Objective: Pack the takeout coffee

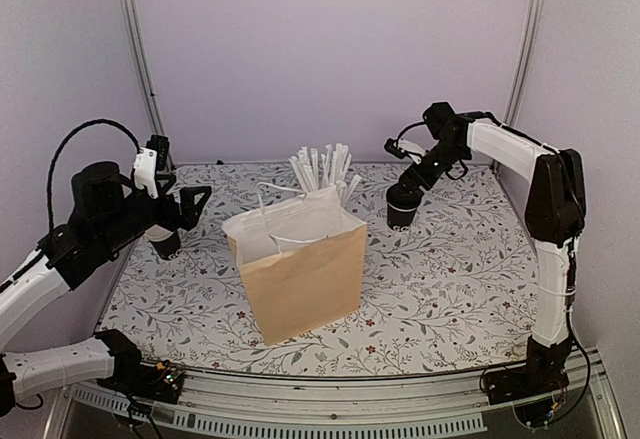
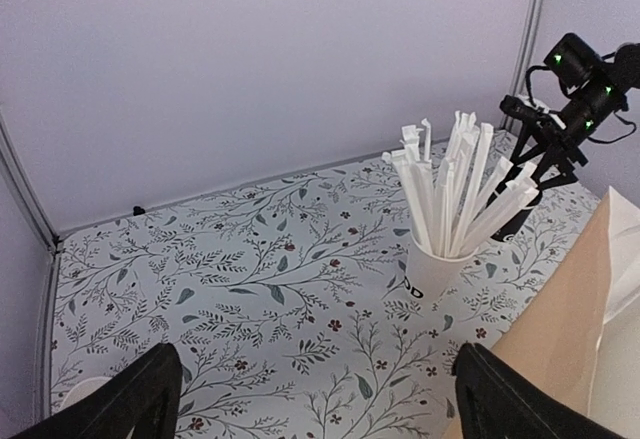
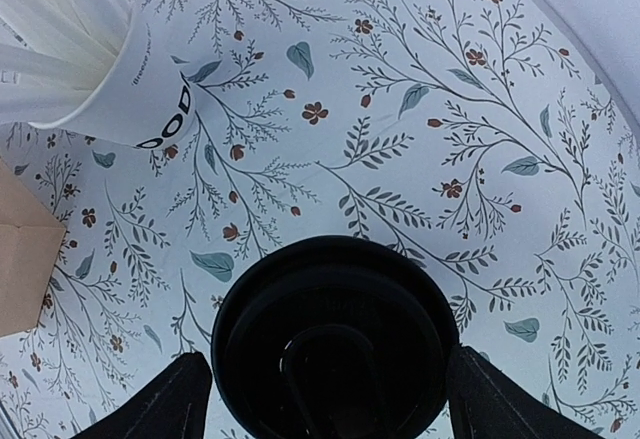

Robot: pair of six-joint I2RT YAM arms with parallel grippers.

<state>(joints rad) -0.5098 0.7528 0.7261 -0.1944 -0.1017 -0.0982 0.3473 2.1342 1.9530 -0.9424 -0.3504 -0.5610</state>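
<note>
Lidded coffee cup (image 1: 401,211) stands on the table (image 1: 450,289), right of the paper bag (image 1: 300,274).
Your right gripper (image 3: 328,389) straddles it, jaws spread, nothing gripped; left gripper (image 2: 315,399) open, empty. Pick-up step, I'd say: close squarely below the lid (image 3: 335,329), lift, carry to the bag.

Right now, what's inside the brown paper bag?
I can see only the bag's own white inside and handles at the open top of the brown bag. The bag's sides hide everything lower down, so I can't tell whether anything is in there.
</note>
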